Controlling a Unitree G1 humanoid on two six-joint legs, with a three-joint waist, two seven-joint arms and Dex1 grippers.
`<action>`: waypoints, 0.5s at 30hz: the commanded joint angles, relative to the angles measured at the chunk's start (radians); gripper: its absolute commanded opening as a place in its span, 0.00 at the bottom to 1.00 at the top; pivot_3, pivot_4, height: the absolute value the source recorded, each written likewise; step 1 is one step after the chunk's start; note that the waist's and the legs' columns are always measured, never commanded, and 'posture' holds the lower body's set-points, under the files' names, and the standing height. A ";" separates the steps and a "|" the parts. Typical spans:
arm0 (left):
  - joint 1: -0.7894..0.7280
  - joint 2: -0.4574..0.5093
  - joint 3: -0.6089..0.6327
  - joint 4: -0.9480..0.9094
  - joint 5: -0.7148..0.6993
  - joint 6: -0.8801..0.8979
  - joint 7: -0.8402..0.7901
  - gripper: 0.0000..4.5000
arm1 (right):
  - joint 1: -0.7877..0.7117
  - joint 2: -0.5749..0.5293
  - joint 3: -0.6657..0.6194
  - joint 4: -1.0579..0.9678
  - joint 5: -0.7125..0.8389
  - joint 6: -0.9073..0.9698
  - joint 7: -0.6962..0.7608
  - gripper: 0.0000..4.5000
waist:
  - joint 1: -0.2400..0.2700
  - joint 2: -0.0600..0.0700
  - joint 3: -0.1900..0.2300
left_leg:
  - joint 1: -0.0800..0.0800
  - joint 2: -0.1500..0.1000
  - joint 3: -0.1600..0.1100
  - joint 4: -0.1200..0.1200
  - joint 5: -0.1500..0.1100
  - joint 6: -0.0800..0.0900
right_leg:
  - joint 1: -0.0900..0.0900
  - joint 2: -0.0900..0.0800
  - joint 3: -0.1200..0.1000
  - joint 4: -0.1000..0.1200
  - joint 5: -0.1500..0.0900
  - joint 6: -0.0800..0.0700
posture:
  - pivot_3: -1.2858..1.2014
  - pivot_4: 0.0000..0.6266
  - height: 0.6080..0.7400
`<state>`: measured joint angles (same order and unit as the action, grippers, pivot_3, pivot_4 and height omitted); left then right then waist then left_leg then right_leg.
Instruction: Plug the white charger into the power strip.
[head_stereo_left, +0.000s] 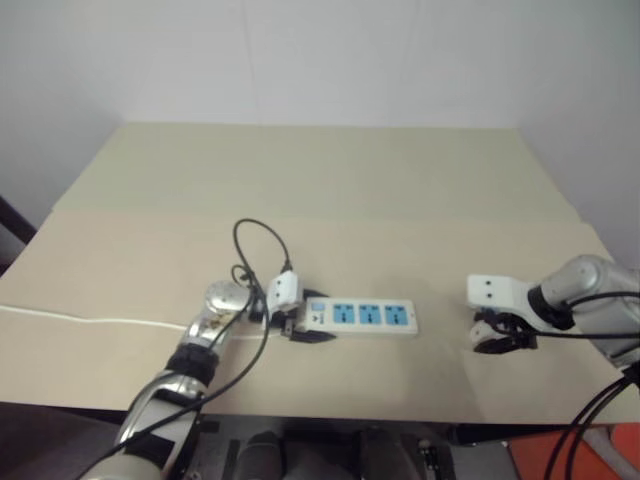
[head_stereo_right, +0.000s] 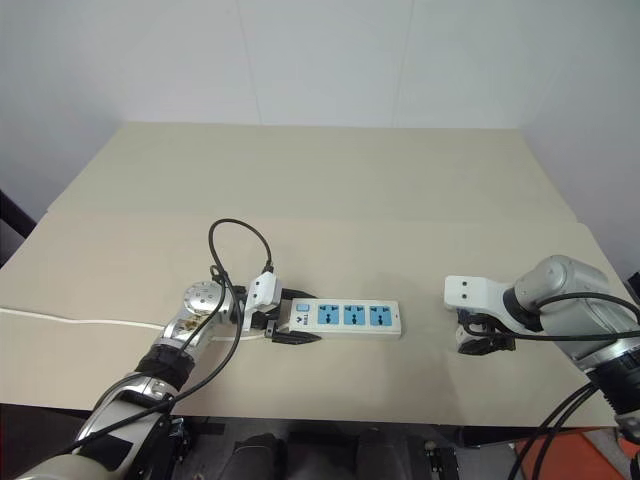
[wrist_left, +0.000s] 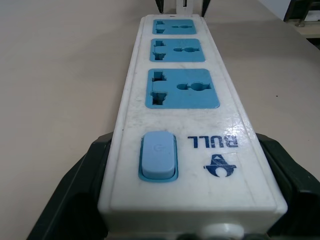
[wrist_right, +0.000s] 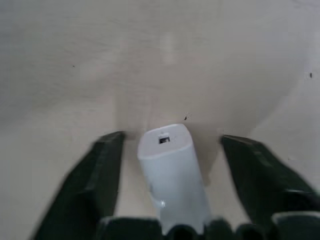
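Observation:
The power strip (head_stereo_left: 365, 316) lies flat near the table's front middle, with three blue socket panels and a blue switch (wrist_left: 158, 155) at its left end. My left gripper (head_stereo_left: 300, 328) is shut on that switch end, one black finger (wrist_left: 75, 190) against each long side. Over at the right, my right gripper (head_stereo_left: 500, 335) points down at the table. Between its spread fingers (wrist_right: 105, 165) lies the white charger (wrist_right: 172, 170), a small rounded block, with a gap showing on either side of it.
A thin white cord (head_stereo_left: 90, 320) runs from the strip's left end across to the table's left edge. A black cable loop (head_stereo_left: 260, 240) arches over the left wrist. The beige table (head_stereo_left: 320, 180) stretches back to a white wall. An orange object (head_stereo_left: 600, 450) sits below the front right corner.

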<state>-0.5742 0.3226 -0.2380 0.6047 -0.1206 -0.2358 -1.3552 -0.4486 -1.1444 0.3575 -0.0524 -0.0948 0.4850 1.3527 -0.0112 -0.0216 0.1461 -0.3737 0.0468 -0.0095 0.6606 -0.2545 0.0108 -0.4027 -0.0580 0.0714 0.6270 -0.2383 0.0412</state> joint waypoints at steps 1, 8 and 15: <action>0.017 0.013 -0.022 -0.008 0.026 0.009 0.009 0.74 | -0.011 0.000 -0.004 -0.012 -0.017 -0.005 0.013 0.47 | -0.001 0.000 0.000 | 0.000 0.000 0.000 0.000 0.000 0.000 | 0.000 0.000 0.000 0.000 0.000 0.000 | 0.52 0.24 1.00; 0.013 0.019 -0.023 -0.006 0.029 0.004 0.016 0.74 | -0.005 -0.013 -0.038 -0.042 -0.012 -0.023 0.019 0.26 | -0.001 0.000 0.000 | 0.001 0.000 0.000 0.000 0.000 0.000 | 0.001 0.000 0.000 0.000 0.000 0.000 | 0.52 0.24 1.00; 0.001 0.024 -0.023 0.008 0.025 -0.001 0.002 0.74 | -0.131 0.131 -0.264 -0.103 0.228 0.140 -0.044 0.26 | -0.005 0.000 0.000 | 0.001 0.000 0.000 0.000 0.000 0.000 | 0.001 0.000 0.000 0.000 0.000 0.000 | 0.52 0.24 1.00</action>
<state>-0.5733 0.3364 -0.2382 0.6034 -0.1236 -0.2382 -1.3492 -0.5399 -1.0302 0.1850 -0.1057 0.0502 0.5792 1.3266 -0.0166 -0.0216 0.1460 -0.3725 0.0468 -0.0096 0.6607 -0.2545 0.0108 -0.4020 -0.0578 0.0718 0.6277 -0.2381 0.0410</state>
